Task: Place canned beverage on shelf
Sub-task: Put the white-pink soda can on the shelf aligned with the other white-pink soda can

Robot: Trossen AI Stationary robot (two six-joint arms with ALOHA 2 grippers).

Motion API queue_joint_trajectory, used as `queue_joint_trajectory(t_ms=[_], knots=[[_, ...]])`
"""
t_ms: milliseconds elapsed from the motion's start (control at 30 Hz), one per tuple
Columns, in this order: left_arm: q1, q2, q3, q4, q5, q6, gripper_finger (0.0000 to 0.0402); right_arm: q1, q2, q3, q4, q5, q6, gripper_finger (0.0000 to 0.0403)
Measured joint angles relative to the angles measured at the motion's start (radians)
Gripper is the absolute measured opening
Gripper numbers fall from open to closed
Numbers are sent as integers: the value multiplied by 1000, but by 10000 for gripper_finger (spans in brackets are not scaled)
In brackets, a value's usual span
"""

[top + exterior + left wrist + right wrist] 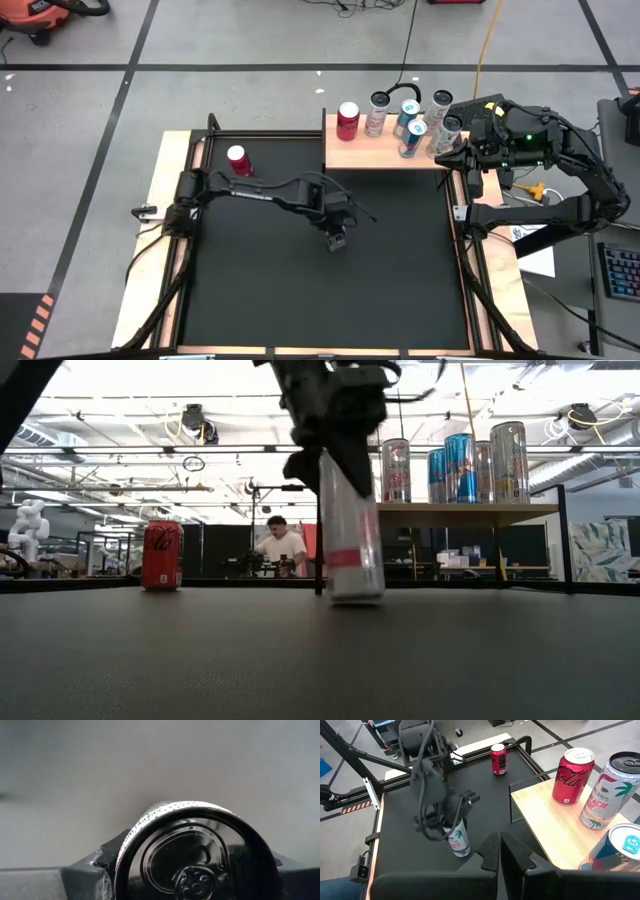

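The black desk is filling most of the high view, edged by pale wooden strips. At its far right corner the shelf, a pale-wood board on black supports, is carrying a red can at its left end and a cluster of tall slim cans toward its right.

The left arm is reaching across the desk toward the middle, and the left gripper is sitting over the top of a slim white can with a pink band. That can is standing upright on the desk near its centre, well apart from the shelf. The jaws are grasping it around its upper part, one on each side, as the left wrist view is showing the can top framed between them.

The right arm is waiting off the desk's right edge, with the right gripper hovering beside the shelf's right end. Its jaws are clenched together, holding nothing.

A second red can is standing alone on the desk near the far left corner, well apart from both grippers.

In the low view, a person is standing in the room beyond the desk.
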Motion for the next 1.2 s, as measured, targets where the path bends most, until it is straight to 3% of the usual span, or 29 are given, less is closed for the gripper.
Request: queue_joint_trajectory(t_ms=[300,600,1067,1200], knots=[[-1,63,144,-24,-7,78,254,0,0,0,0,0,0,0],[10,62,301,-155,-140,151,254,0,0,0,0,0,0,0],[88,61,339,-190,-171,207,254,0,0,0,0,0,0,0],[111,62,408,-246,-172,211,254,0,0,0,0,0,0,0]])
